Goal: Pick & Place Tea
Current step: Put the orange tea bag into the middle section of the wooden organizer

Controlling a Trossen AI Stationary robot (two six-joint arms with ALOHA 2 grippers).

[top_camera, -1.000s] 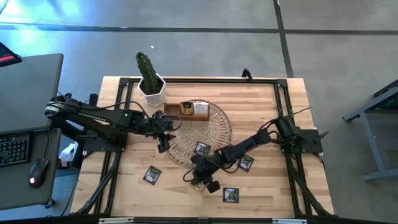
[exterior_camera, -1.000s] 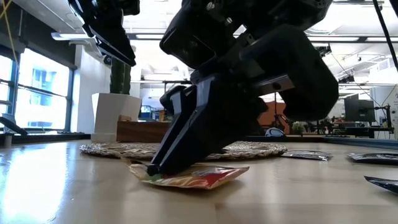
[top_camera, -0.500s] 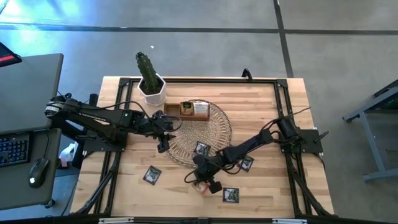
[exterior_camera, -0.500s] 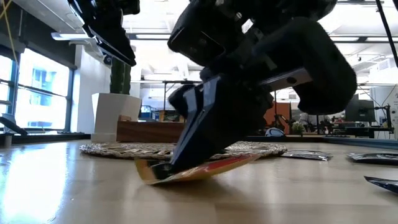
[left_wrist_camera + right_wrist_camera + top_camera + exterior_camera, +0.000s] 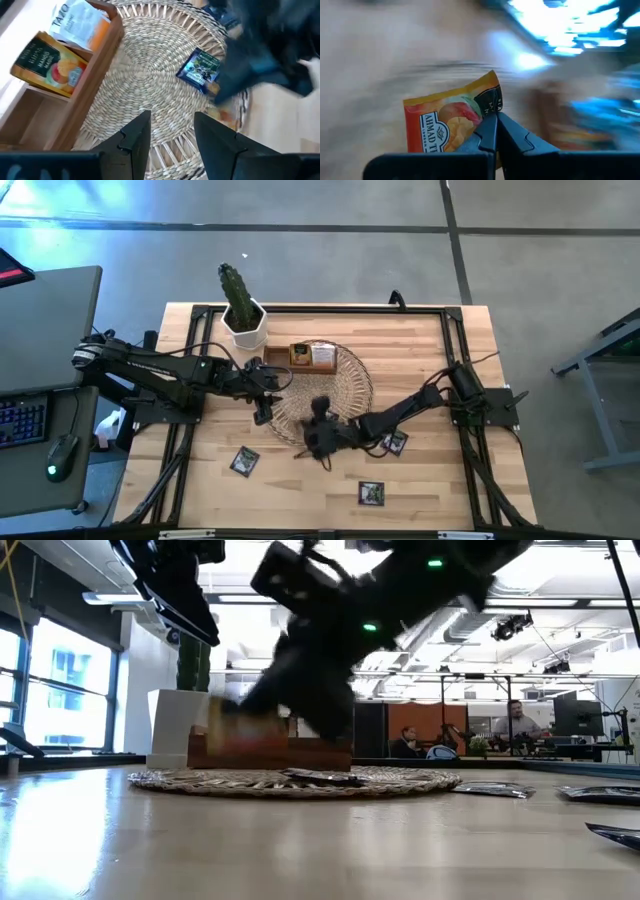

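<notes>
Right pincer [image 5: 495, 131] pressed together on one corner of an orange-yellow tea sachet [image 5: 451, 120]; sachet is off the table [image 5: 430, 480], carried in the air at the near edge of the wicker mat [image 5: 352, 375]. Low view too smeared to add more.

Handling, our judgement: paper sachet, v. light, thin, floppy. It hangs from a single pinched corner w/o sagging much, so some stiffness from the sealed edges. Slick printed face, so we expect it to slip or rotate in the pinch if swung hard. Not fragile, but creases easily. Best hold: sealed edge or corner, as now.

Orientation: roughly square, no real long axis. In right wrist view the flat face is toward the camera, print reads sideways; free corner points away from the pincer.

Left pincer [image 5: 170, 135] spread, empty, hovering over the mat's left rim. Dark blue sachet [image 5: 200, 70] lies flat on the mat; wooden box [image 5: 95, 75] at the mat's far edge holds two sachets upright.
</notes>
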